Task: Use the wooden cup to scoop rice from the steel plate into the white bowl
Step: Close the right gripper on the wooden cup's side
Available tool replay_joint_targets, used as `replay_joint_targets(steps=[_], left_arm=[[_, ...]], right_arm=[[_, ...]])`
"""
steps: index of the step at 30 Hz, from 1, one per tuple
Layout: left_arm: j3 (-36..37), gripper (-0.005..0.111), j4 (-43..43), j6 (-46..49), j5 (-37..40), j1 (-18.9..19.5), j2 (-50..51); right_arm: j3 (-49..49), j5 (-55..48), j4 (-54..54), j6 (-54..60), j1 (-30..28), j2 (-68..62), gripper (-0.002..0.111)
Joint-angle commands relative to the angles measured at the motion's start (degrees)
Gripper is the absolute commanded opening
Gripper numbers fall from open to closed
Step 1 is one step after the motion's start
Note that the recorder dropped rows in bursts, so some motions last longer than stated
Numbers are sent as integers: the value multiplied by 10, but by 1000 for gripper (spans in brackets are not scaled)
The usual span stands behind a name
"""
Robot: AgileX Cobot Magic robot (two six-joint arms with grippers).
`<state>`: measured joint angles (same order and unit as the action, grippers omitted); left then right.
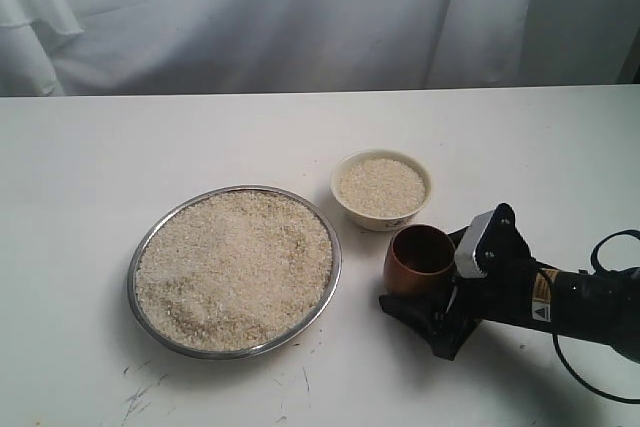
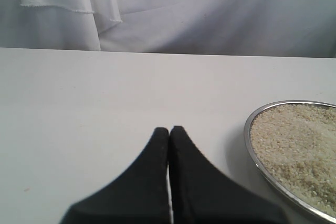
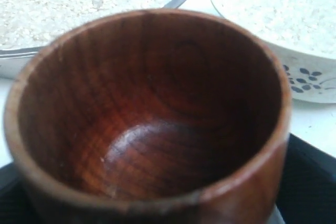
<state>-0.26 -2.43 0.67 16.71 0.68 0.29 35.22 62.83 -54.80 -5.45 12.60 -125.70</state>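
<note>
Your right gripper sits low on the white table with the small, rounded wooden cup of glossy reddish-brown grain standing between its black jaws. The jaws flank the cup on both sides. From these views you cannot tell whether they already press on the wall or stand just clear of it, so treat the grip as unconfirmed. The cup is upright and empty, and its dark inside is bare in the right wrist view. It stands just beside the small round white bowl of cream ceramic and near the rim of the wide, shallow steel plate. Your left gripper is clenched on nothing, with its tips pressed together over bare table beside the plate.

Expect the cup to be light and stiff, but its polished, curved wall is probably slippery. Take it across the widest part of the body, below the lip, so the curve cannot squeeze it up and out. Squeeze firmly; wood will not crush.

The rice lies heaped across the plate as loose, dry, pale grains that pour and scatter easily. The bowl already holds rice close to its rim, and it looks light and breakable, so tip gently and do not knock it.
</note>
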Motion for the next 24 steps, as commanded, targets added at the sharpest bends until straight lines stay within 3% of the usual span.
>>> replay_joint_targets(steps=[1, 24], left_arm=[[3, 0, 0, -2, -4, -1, -3], [3, 0, 0, -2, -4, -1, -3]], right_arm=[[1, 10, -10, 7, 1, -1, 82], [24, 16, -7, 9, 1, -1, 82]])
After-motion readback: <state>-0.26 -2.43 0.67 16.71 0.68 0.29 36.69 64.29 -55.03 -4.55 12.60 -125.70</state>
